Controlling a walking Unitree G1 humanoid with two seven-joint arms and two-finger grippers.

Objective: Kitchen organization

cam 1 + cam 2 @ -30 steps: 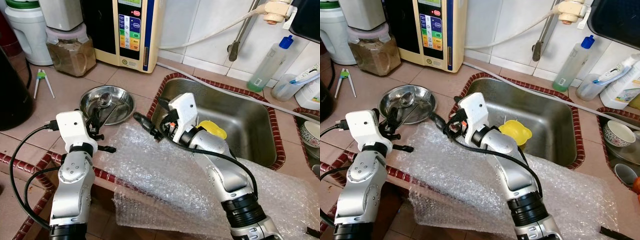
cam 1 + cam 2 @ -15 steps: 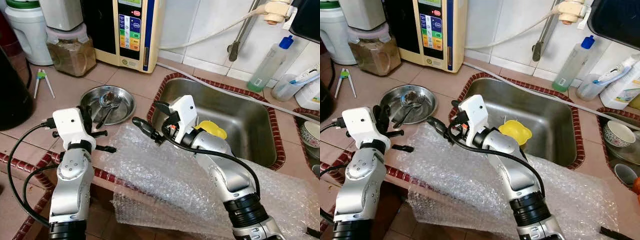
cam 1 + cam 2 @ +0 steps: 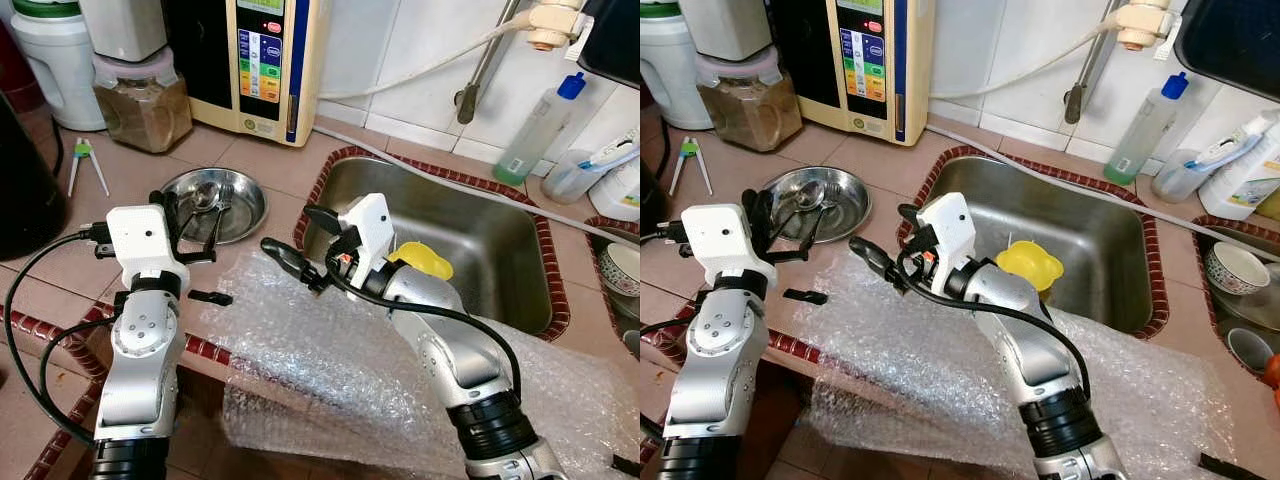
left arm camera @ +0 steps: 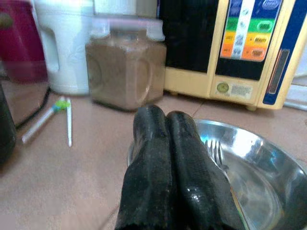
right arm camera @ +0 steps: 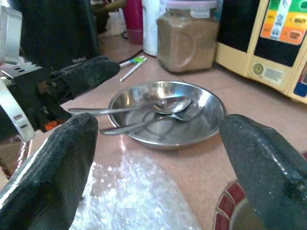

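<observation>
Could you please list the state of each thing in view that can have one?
Left pincer: shut, empty, over the dish's near rim.
Right pincer: open, empty, above the bubble wrap.
Dish: upright, holding a spoon and a fork.
Jar: lidded, full of brown powder.
Yellow cup: in the sink.

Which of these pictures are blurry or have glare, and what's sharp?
Both eye views are sharp and evenly lit, with bright glints on the bubble wrap. In the left wrist view the shut left hand is in focus, while the brown jar behind is soft. In the right wrist view the steel bowl is fairly sharp and reflective, and the right hand's near fingers look blurred.
</observation>
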